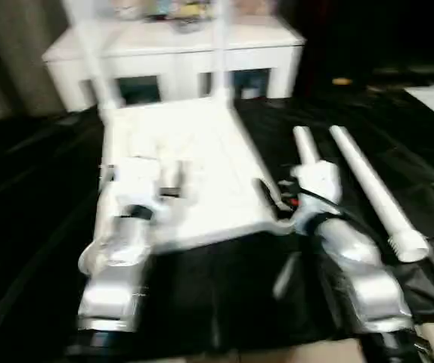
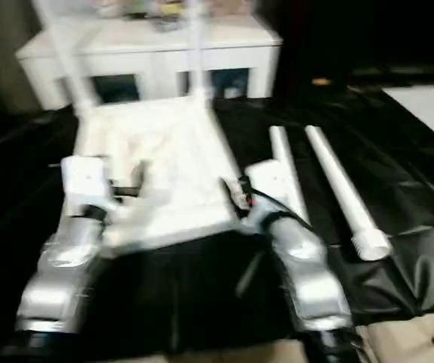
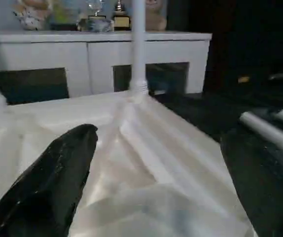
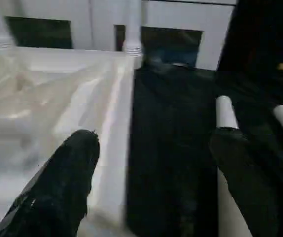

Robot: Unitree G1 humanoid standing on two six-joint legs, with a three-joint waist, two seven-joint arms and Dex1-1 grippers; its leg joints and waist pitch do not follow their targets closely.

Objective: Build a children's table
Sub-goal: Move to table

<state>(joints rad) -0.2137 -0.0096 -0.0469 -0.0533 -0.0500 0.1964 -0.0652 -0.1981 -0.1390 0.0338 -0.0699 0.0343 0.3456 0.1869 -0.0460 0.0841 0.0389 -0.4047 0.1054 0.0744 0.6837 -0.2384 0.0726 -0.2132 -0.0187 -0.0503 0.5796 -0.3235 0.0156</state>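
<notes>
Left eye view | tabletop [image 1: 194, 174] lies underside up on black sheet [image 1: 43, 227], before white cabinet [image 1: 179, 60] | two legs [image 1: 221, 53] stand in tabletop's far sockets, two loose legs [image 1: 372, 189] right of tabletop | left end effector [image 3: 156, 197] released over tabletop | right end effector [image 4: 151, 192] released at tabletop's right edge

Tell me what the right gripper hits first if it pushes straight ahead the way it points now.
Probably nothing soon: the right gripper, open, aims along the black cloth between the tabletop edge and a loose leg. Its fingers straddle both, and the white cabinet lies beyond. Depth is unclear.
</notes>
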